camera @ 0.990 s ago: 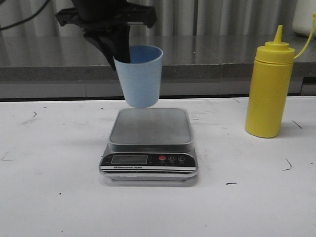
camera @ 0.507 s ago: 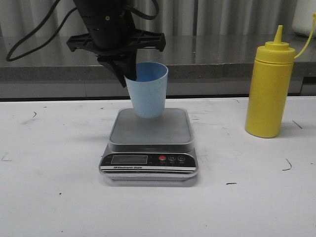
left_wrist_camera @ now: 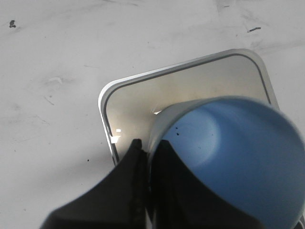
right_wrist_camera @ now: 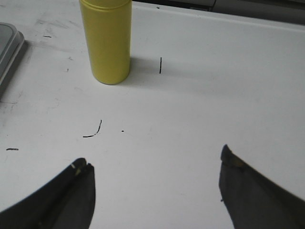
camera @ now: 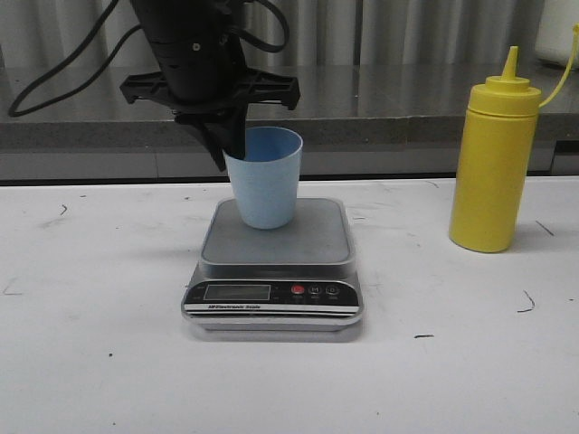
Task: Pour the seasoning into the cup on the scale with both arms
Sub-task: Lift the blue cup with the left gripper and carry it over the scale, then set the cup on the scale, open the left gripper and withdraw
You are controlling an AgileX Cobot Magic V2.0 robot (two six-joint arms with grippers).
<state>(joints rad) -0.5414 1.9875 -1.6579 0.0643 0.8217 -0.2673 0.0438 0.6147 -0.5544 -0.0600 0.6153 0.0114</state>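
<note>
Now the left gripper [camera: 231, 149] pinches the cup [camera: 263, 177] by its rim at nine o'clock, upright on the scale [camera: 275, 258]. Well apart at three o'clock, the seasoning [camera: 494, 161] stands vertical, nearer the spread-fingered, empty right gripper [right_wrist_camera: 155, 183].

scale [camera: 274, 262] | front panel print: "Electronic Scale" | LCD blank | button marks too small to read

Black left gripper [camera: 233, 145], looping dark cables; dark right gripper [right_wrist_camera: 155, 183] fingers.

Pale blue cup [camera: 263, 178] upright on scale [camera: 274, 262]; yellow seasoning bottle [camera: 494, 161] upright, apart.
</note>
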